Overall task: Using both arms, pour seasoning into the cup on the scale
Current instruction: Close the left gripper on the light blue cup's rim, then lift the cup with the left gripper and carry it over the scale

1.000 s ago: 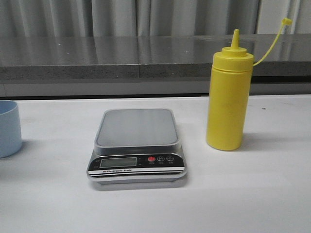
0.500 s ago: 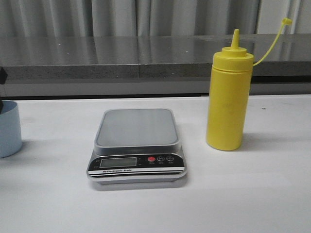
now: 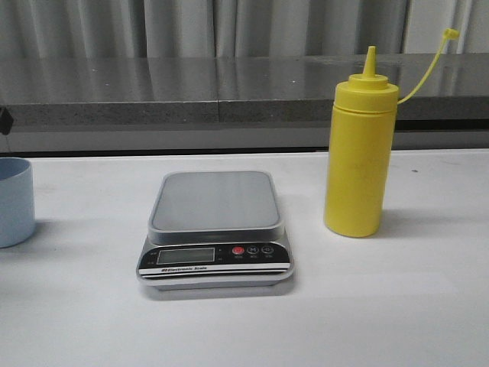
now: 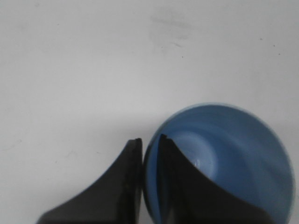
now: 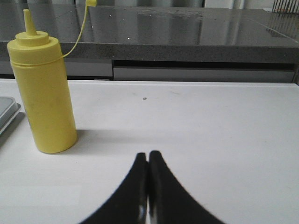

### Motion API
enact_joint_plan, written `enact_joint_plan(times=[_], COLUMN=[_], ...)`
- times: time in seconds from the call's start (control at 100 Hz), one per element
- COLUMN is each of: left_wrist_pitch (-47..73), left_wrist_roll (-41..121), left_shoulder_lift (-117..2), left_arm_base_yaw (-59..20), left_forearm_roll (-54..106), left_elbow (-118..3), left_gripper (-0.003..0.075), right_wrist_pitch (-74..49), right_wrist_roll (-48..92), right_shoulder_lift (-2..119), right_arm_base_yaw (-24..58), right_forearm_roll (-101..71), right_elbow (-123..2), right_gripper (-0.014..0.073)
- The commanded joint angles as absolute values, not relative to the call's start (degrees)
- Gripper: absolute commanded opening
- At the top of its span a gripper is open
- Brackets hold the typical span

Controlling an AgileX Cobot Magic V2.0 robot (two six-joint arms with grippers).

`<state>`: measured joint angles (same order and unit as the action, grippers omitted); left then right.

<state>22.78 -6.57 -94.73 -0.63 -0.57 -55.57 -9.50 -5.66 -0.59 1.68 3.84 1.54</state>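
The pale blue cup [image 3: 14, 202] stands at the far left of the white table, cut off by the front view's edge. In the left wrist view I look down into the cup [image 4: 233, 154]. My left gripper [image 4: 148, 138] is shut on its wall, one finger inside and one outside. The scale [image 3: 214, 202] sits mid-table with nothing on its grey platform. The yellow seasoning bottle [image 3: 357, 160] stands upright to the right of it, cap hanging off on its strap. My right gripper [image 5: 148, 154] is shut and empty, low over the table, well to the right of the bottle [image 5: 44, 102].
A dark grey counter ledge [image 3: 229, 99] runs along the back of the table. A black piece of the left arm [image 3: 3, 121] shows at the front view's left edge. The corner of the scale [image 5: 7, 112] shows in the right wrist view.
A black part of the left arm came in at the left edge; a fingertip showed at the cup's rim half a second ago and is gone now. The cup hardly moved.
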Motion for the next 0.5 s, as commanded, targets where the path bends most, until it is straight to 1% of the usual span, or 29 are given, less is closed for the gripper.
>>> enact_joint_plan(times=[0.0, 0.14, 0.24, 0.49], left_wrist_pitch=[20.43, 20.83, 23.41, 34.40], left_wrist_roll=[-7.29, -7.29, -7.29, -6.77], left_shoulder_lift=[-92.70, -92.31, -91.39, -89.84], left_arm_base_yaw=[-0.48, -0.48, -0.48, -3.26], left_forearm_roll=[0.00, 2.77, 5.60, 6.35], left_elbow=[-57.24, -57.36, -59.03, -69.34], left_gripper=[-0.0020, -0.0020, -0.0020, -0.0020], right_wrist_pitch=[-4.83, -4.83, -4.83, -4.83], right_wrist_roll=[-5.46, -5.46, -5.46, -5.46], right_shoulder_lift=[-1.79, -1.79, -1.79, -1.79], right_arm_base_yaw=[1.44, 1.44, 1.44, 1.44], right_forearm_roll=[4.00, 4.00, 4.00, 4.00], right_elbow=[0.38, 0.38, 0.38, 0.38], right_gripper=[-0.0066, -0.0066, -0.0066, -0.0066])
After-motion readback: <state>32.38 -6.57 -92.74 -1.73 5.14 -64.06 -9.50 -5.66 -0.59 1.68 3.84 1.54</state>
